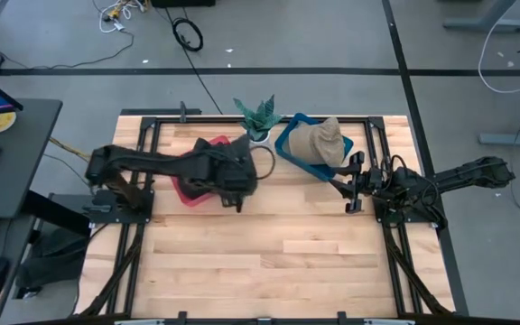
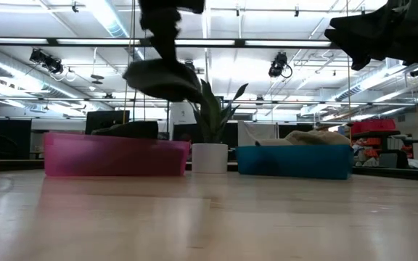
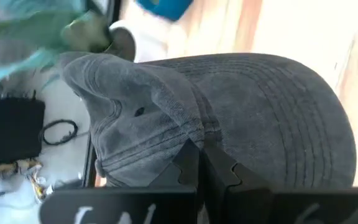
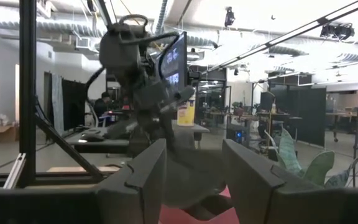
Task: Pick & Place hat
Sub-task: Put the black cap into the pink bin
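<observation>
The left gripper (image 3: 201, 163), jaws clamped on a grey hat (image 3: 229, 112), holds it above the pink bin (image 2: 115, 154), so placing comes next, while the right gripper (image 4: 191, 171) waits with jaws apart.

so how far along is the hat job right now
One tan hat already lies in the blue bin. In hand: the left gripper is shut on a grey cap, held in the air above the pink bin in the low view. Left to do: set the cap down and release it. The right gripper waits open near the blue bin.
</observation>
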